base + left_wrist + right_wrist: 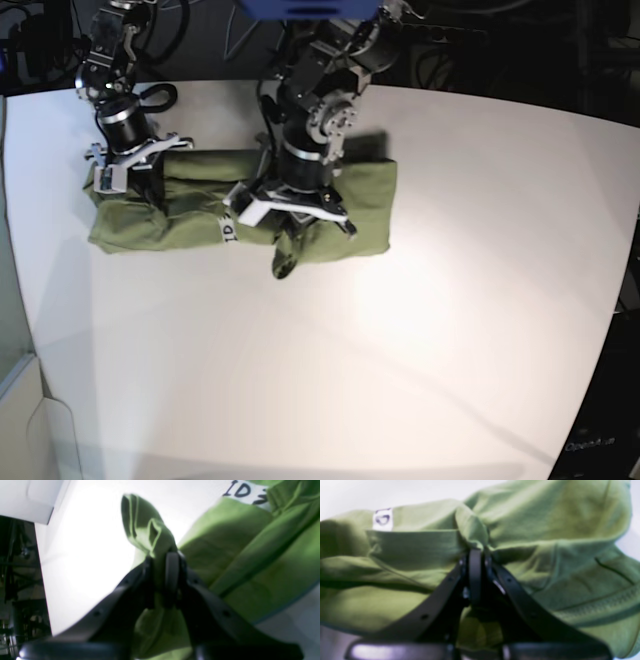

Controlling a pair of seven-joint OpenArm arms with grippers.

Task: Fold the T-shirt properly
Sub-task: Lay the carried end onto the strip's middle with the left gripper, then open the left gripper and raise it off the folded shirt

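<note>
The olive-green T-shirt (190, 205) lies as a long folded band across the back left of the white table (420, 340). A white label marked "ID" (226, 230) sits on its front edge and also shows in the left wrist view (246, 492) and the right wrist view (382, 519). My left gripper (288, 240) is shut on a bunched fold of the shirt (145, 527) at the band's front edge, right of the label. My right gripper (128, 180) is shut on a pinch of cloth (472, 527) at the band's left end.
The table's left edge (42, 580) drops off to dark clutter in the left wrist view. A white box (27, 500) lies beyond it. Dark equipment and cables (480, 40) line the table's far side. Bare tabletop spreads in front and to the right.
</note>
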